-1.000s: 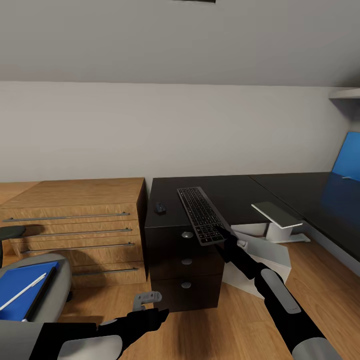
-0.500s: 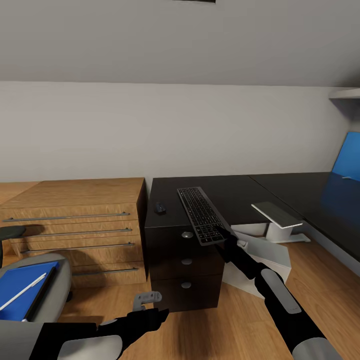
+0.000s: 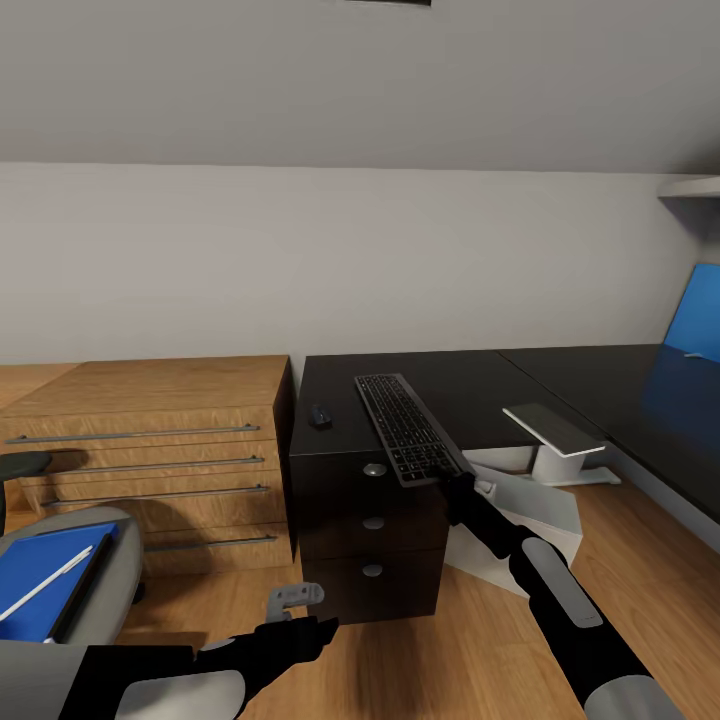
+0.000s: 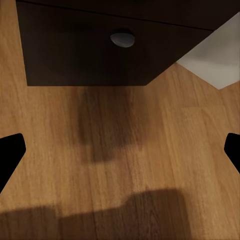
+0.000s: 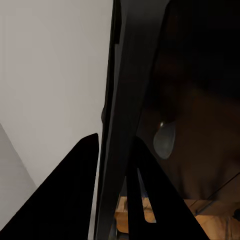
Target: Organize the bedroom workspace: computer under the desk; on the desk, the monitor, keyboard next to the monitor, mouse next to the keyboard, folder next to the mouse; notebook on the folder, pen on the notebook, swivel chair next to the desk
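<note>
**A:** What's cut off or hard to read here?

**B:** The swivel chair (image 3: 70, 580) is cropped at the frame edge, off to the side of the desk (image 3: 470, 385) past the wooden drawer chest (image 3: 150, 440). The blue folder (image 3: 45, 580) lies on its seat with the pen (image 3: 45, 582) on top; a dark strip along the folder's edge is probably the notebook (image 3: 82, 590), but it's mostly hidden. No writing or brand readable anywhere.

**A:** Fingers?

**B:** The right gripper (image 3: 452, 478) is clamped on the keyboard's (image 3: 405, 428) near end; in the right wrist view the two fingers (image 5: 75, 200) pinch its thin edge. The keyboard lies on the desk, its near end sticking out over the drawer unit (image 3: 372, 520). The left gripper (image 3: 295, 596) hangs low in front of that unit, fingers spread wide, holding nothing.

**A:** Mouse?

**B:** The mouse (image 3: 320, 415) sits on the desk, apart from the keyboard, chest side. A white tilted box, likely the computer (image 3: 530, 510), is under the desk.
</note>
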Tool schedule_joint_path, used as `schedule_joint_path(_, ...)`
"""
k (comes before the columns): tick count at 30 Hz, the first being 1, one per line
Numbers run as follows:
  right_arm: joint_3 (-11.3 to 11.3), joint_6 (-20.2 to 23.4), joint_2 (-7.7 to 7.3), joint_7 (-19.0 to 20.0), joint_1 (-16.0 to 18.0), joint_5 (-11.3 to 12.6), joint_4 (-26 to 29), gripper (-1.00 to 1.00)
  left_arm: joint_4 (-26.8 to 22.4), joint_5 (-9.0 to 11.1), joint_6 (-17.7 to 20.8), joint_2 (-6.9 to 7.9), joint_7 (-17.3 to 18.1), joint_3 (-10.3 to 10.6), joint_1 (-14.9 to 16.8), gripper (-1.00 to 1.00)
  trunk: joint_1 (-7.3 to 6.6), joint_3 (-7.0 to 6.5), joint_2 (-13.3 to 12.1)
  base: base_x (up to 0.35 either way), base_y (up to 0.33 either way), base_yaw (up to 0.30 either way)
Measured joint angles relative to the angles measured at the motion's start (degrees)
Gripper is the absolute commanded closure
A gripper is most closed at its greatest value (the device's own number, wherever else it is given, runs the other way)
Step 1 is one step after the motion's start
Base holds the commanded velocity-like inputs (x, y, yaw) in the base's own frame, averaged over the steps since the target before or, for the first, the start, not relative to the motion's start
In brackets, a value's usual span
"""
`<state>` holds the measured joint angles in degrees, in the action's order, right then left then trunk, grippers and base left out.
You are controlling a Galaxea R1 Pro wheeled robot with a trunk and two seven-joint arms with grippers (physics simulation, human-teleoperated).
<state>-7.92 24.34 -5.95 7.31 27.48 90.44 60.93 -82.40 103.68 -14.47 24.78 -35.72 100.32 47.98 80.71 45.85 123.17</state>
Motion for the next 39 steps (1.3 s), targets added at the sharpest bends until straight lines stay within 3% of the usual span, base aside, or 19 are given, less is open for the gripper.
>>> schedule_joint_path(4,0.01,0.00,-0.04,0.00,0.03,-0.01,0.00,1.00,-0.04,0.00,0.00,0.00,0.00,0.00,0.00,-1.00,0.00,0.00,0.00,0.000,0.000,0.000)
schedule_joint_path(25,0.04,0.03,-0.14,0.02,0.05,0.14,0.78,1.00,-0.05,0.07,0.04,-0.07,-0.09,0.00,0.00,-1.00,-4.61,-3.77,-8.41,0.000,0.000,0.000)
schedule_joint_path(32,-0.01,0.02,-0.15,-0.07,-1.32,0.30,6.65,1.00,-0.05,0.04,0.02,-0.08,-0.09,0.00,0.00,-1.00,-6.15,-5.03,-11.21,0.000,0.000,0.000)
schedule_joint_path(39,-0.04,-0.08,-0.18,-1.59,-4.18,-4.00,13.02,1.00,-0.05,0.06,0.01,-0.04,-0.09,0.00,0.00,-1.00,-6.15,-5.03,-11.23,0.000,0.000,0.000)
